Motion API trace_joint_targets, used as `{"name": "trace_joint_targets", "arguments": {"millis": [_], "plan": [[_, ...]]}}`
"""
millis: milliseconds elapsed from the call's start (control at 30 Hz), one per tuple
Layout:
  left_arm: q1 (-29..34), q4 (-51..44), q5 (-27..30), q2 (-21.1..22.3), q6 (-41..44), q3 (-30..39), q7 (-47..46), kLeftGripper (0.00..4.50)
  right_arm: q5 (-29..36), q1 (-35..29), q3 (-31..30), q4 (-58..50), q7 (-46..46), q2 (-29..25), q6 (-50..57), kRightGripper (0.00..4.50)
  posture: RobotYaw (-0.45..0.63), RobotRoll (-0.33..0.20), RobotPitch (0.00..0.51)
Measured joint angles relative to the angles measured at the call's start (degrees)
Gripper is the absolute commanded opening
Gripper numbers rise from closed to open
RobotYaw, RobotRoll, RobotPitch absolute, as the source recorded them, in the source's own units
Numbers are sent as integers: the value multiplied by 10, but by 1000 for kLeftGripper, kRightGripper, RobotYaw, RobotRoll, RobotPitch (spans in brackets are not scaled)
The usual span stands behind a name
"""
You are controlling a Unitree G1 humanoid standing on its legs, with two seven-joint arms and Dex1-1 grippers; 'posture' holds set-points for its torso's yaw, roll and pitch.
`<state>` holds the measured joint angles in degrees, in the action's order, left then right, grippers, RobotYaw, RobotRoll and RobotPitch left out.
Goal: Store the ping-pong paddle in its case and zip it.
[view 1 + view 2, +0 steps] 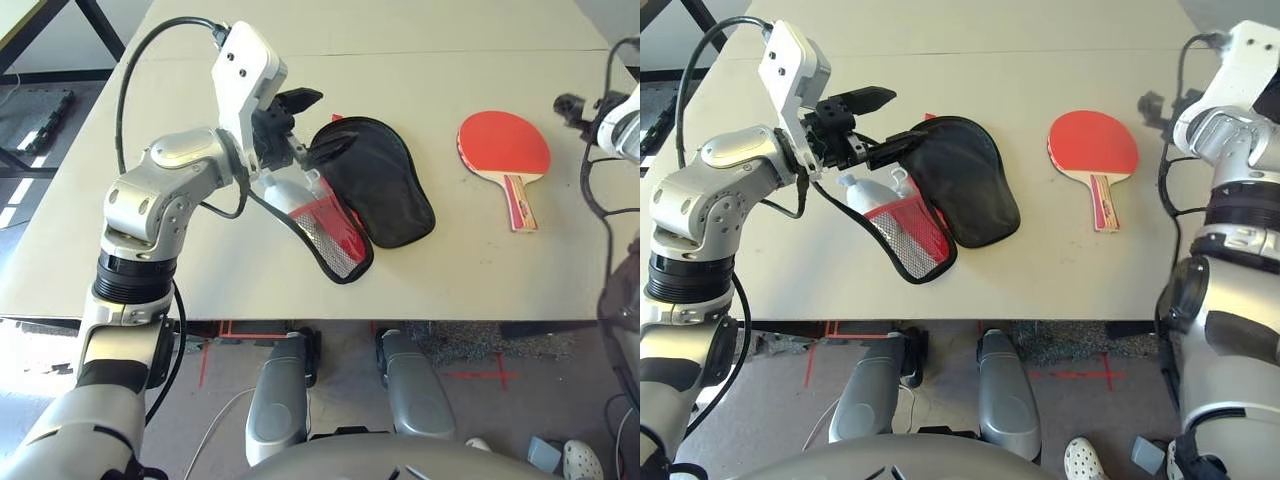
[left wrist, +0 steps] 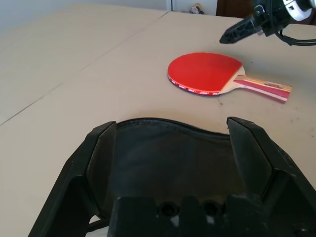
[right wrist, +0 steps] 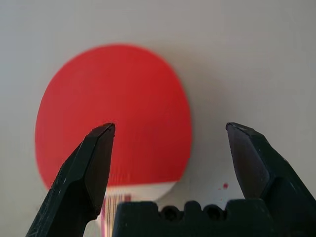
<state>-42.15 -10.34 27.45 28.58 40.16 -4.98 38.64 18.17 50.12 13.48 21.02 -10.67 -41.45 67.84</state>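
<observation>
Red paddle (image 3: 113,118) fills the open right claw (image 3: 170,131) wrist view.

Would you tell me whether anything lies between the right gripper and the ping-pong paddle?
Nothing visible does. The open right gripper hangs over the ping-pong paddle, which lies alone on bare table, apart from the case.

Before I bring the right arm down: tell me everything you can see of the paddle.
The ping-pong paddle lies flat on the table, red rubber face up, its pale wooden handle with red stripes toward the robot. Nothing touches it. It sits apart from the case, on the robot's right. The open right gripper hovers above it.
</observation>
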Motion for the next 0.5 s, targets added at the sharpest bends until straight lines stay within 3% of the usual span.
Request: {"name": "trace_joint_targets", "arguments": {"millis": [300, 500], "plan": [[5, 2, -15, -6, -11, -4, 7, 4500, -1, -41, -23, -88, -11, 14, 131, 4460, -38, 0, 175], [14, -1, -17, -7, -11, -4, 7, 4500, -5, -65, -21, -132, -4, 51, 178, 4460, -30, 0, 180]]}}
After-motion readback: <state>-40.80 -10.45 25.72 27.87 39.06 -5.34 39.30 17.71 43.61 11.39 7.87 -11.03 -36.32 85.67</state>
